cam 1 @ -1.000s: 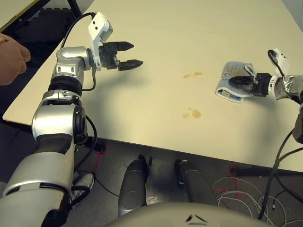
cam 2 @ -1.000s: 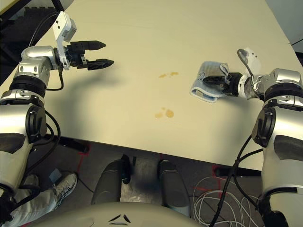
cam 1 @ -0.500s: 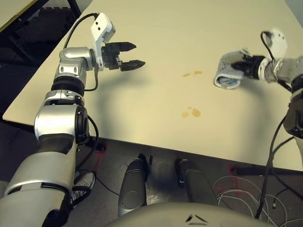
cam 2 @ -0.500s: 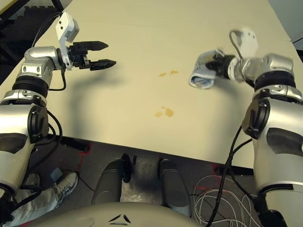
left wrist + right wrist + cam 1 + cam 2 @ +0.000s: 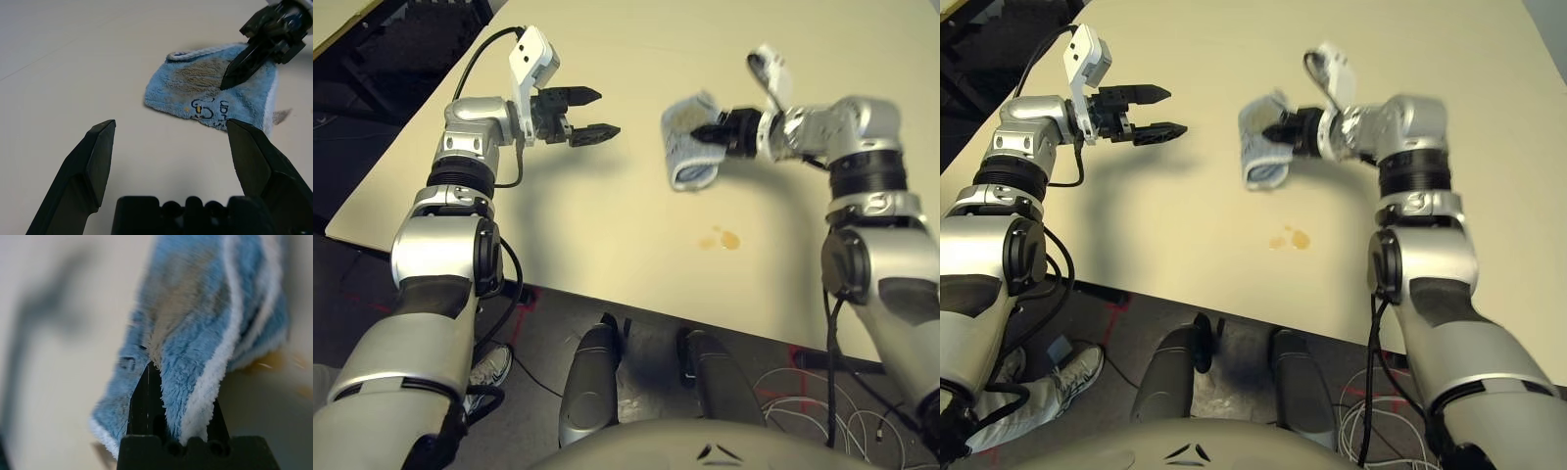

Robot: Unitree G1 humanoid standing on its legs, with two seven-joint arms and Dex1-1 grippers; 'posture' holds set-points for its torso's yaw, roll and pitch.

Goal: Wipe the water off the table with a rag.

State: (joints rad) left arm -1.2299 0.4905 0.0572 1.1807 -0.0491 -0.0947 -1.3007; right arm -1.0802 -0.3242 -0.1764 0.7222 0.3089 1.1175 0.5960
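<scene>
The light blue rag (image 5: 686, 143) with white edging and brownish stains is pinched in my right gripper (image 5: 707, 134), which is shut on its upper fold. The rag (image 5: 210, 95) hangs down to the pale table (image 5: 636, 245), about mid-table. One cluster of yellowish water spots (image 5: 723, 238) lies nearer the front edge, apart from the rag. In the right wrist view, brownish wet marks (image 5: 266, 363) show beside the rag (image 5: 195, 357). My left gripper (image 5: 588, 114) hovers open to the left of the rag, holding nothing, its fingers (image 5: 98, 152) pointing at the cloth.
The table's left edge (image 5: 382, 162) drops to a dark floor. Cables (image 5: 803, 392) lie on the floor in front of the table at the right. Bare tabletop stretches behind and to the right of the rag.
My right gripper closed on the rag and carried it left across the table toward the left gripper, over where the far spots were. A person's hand left the view. The camera shifted.
</scene>
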